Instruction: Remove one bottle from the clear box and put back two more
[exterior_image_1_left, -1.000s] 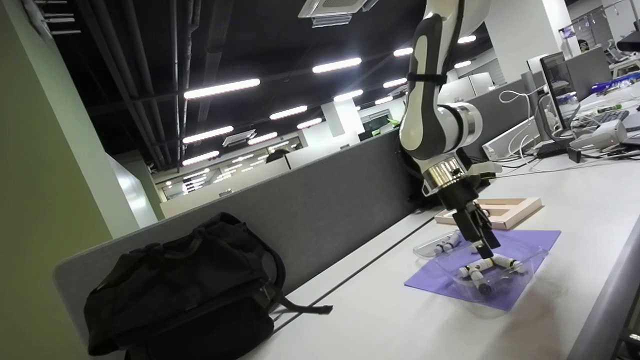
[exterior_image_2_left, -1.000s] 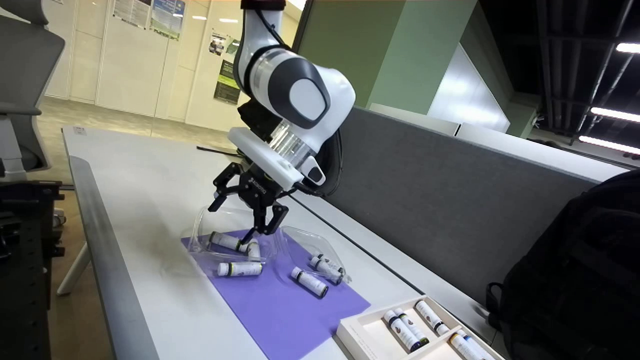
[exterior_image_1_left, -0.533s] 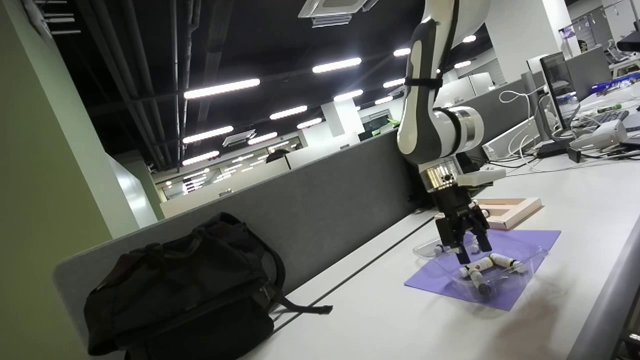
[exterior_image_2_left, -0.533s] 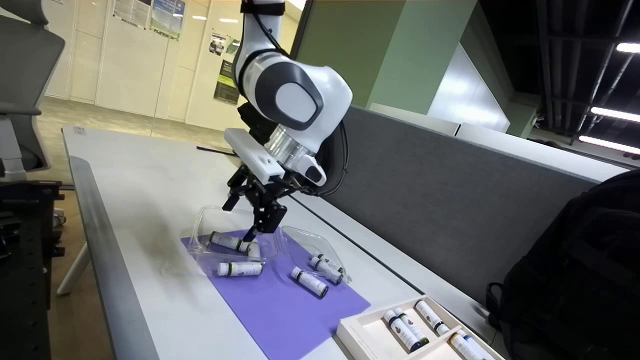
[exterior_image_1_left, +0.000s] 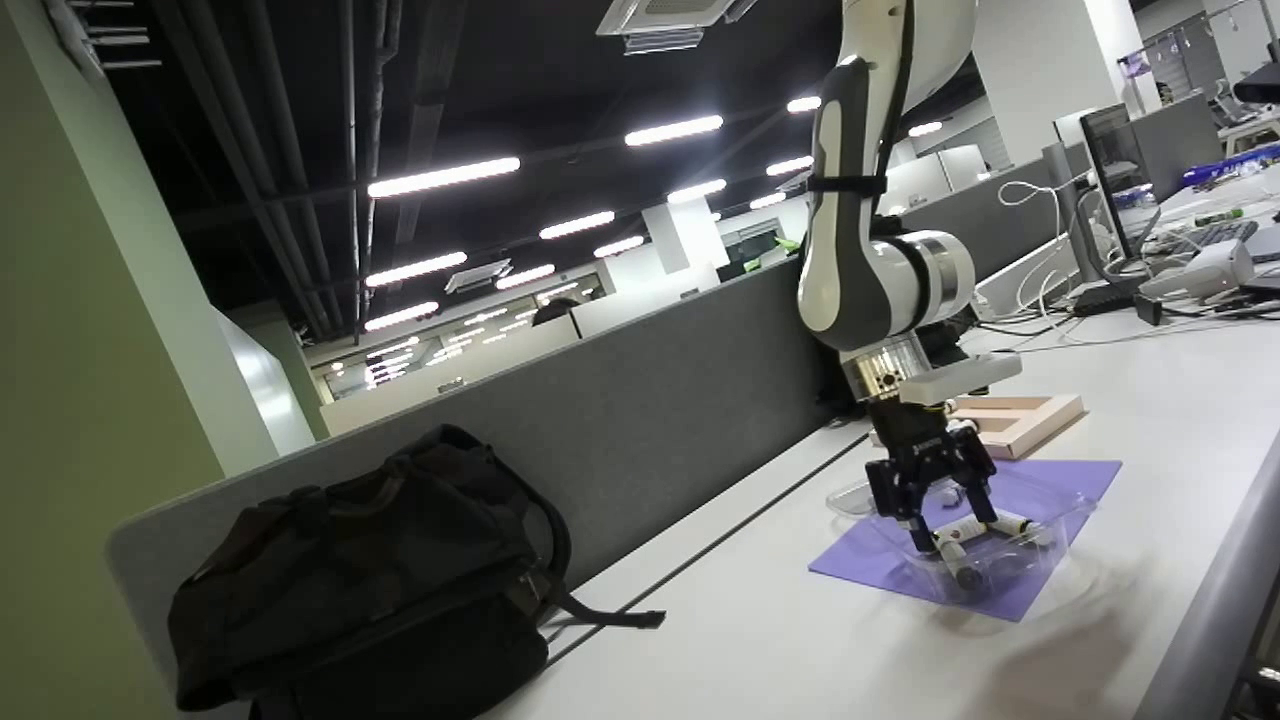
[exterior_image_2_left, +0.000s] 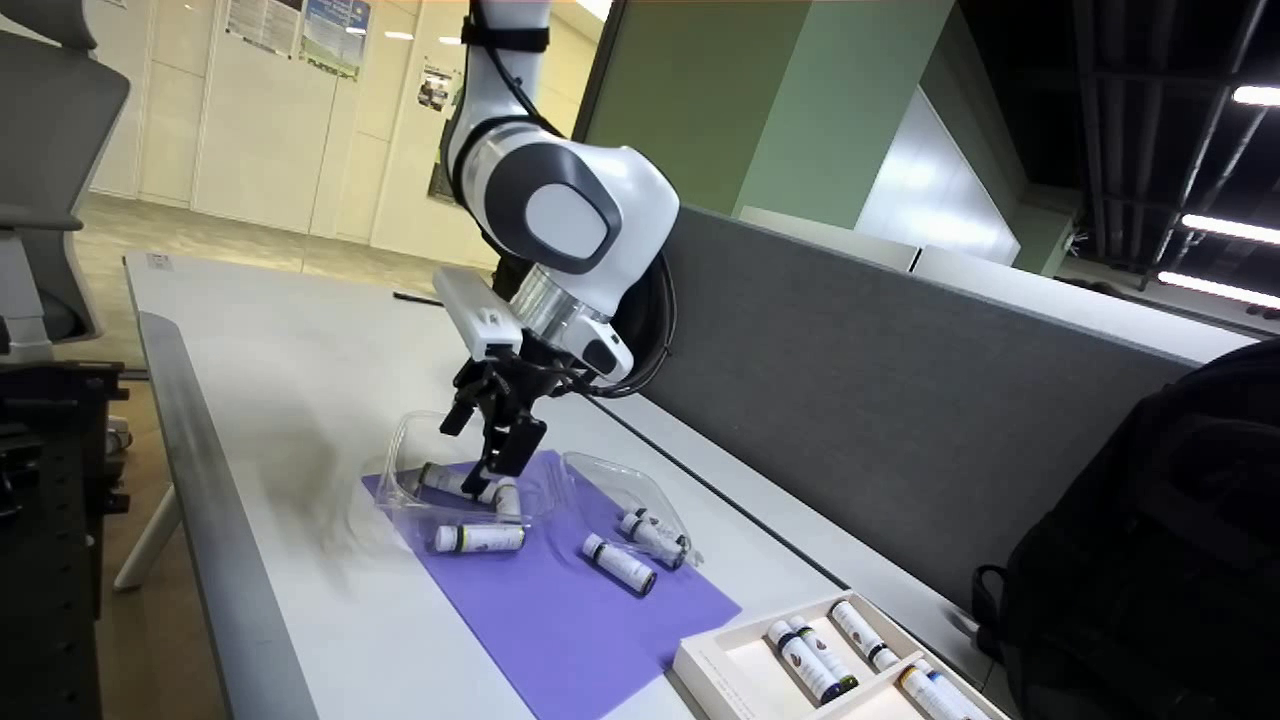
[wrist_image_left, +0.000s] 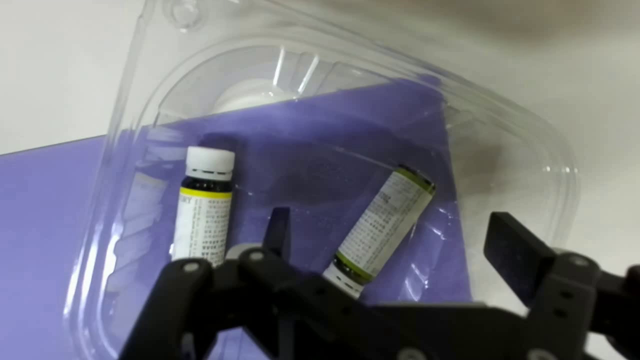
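The jaws stand wide over the clear box; I'd square them across the bottle lying aslant, then lower gently

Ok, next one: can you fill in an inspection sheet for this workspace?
Surface: light desk with a purple mat.
Job's things: a clear box on the mat, reaching past its edge; three bottles lie inside.
Clutter: a second clear tray with further bottles in or beside it (which is unclear); a wooden tray holding more bottles; a black backpack.
Grippers: gripper open, low over the clear box, holding nothing; whether it touches a bottle cannot be told.
Cables: black cable looping beside the arm; white cables near a monitor.
Surroundings: gray divider along the desk, office chair off to one side.
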